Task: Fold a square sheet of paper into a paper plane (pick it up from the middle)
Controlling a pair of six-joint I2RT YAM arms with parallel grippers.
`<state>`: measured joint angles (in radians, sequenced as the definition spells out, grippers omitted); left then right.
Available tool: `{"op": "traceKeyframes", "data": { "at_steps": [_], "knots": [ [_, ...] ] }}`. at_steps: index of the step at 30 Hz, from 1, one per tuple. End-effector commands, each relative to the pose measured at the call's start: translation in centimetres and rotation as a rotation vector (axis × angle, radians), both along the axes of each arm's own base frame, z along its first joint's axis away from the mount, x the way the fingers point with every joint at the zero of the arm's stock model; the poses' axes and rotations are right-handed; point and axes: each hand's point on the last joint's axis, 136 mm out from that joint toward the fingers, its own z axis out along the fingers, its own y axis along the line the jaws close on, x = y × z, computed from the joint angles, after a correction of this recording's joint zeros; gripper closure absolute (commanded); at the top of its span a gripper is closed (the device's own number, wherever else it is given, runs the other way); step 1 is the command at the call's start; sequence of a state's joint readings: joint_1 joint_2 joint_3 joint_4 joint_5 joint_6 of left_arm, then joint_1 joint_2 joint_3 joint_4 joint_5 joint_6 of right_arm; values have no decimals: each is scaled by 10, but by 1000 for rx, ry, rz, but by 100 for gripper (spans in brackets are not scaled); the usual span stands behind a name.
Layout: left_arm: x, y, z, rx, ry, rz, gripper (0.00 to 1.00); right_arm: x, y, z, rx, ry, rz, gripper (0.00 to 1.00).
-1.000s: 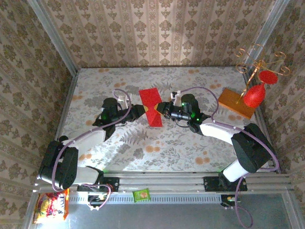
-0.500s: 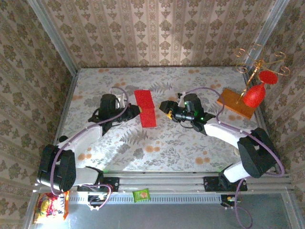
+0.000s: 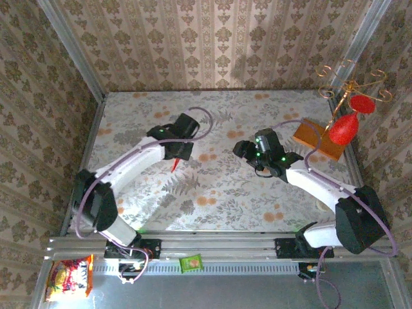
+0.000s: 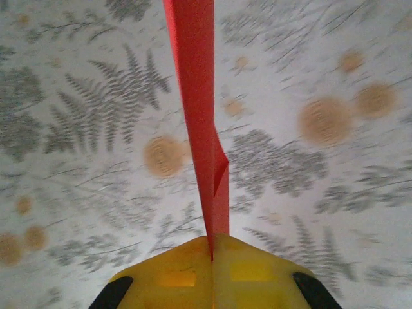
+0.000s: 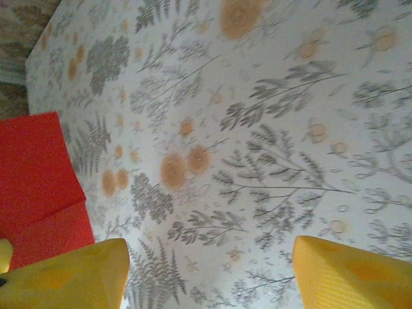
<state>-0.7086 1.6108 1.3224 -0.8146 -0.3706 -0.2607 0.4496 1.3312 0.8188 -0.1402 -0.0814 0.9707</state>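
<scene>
Now the paper [image 4: 193,77] hangs edge-on over the table [image 3: 225,193], pinched tight in the left gripper [image 4: 212,248], the right gripper [image 5: 209,257] gaping empty nearby; so narrow a pinch could let it slip

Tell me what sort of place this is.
Probably a robot workcell dressed up like a home. Patterned wallpaper panels are set in a bare metal frame. A floral tablecloth covers the work surface, and a mounting rail runs along its near edge.
</scene>
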Motion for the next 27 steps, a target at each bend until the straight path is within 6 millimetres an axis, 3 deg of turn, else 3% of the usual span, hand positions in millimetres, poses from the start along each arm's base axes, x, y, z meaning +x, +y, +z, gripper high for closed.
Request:
{"op": "traceKeyframes", "data": {
  "at_steps": [1,4,7,11,14,19,22,27],
  "knots": [
    [0,30,-1,342,-23,-7,93,-5,-28,4,-85,-9,-83,31],
    [-2,14,-22,416,2,-35,92,-8,-42,5,-105,-11,-125,31],
    [-11,-12,-52,381,75,-71,89,-11,-53,4,-109,-9,-153,30],
    [-28,-56,-81,179,208,-114,76,-12,-59,4,-89,0,-178,30],
    [-33,-76,-85,51,280,-143,65,-11,-57,4,-83,1,-170,30],
    [-26,-75,-65,-155,288,-112,51,-9,-43,-6,-68,39,-105,32],
    [-17,-62,-49,-312,272,-40,43,-5,-22,-13,-51,53,-30,37],
    [0,-13,-31,-465,198,110,27,-2,45,-27,-84,79,158,50]
  ]
}}
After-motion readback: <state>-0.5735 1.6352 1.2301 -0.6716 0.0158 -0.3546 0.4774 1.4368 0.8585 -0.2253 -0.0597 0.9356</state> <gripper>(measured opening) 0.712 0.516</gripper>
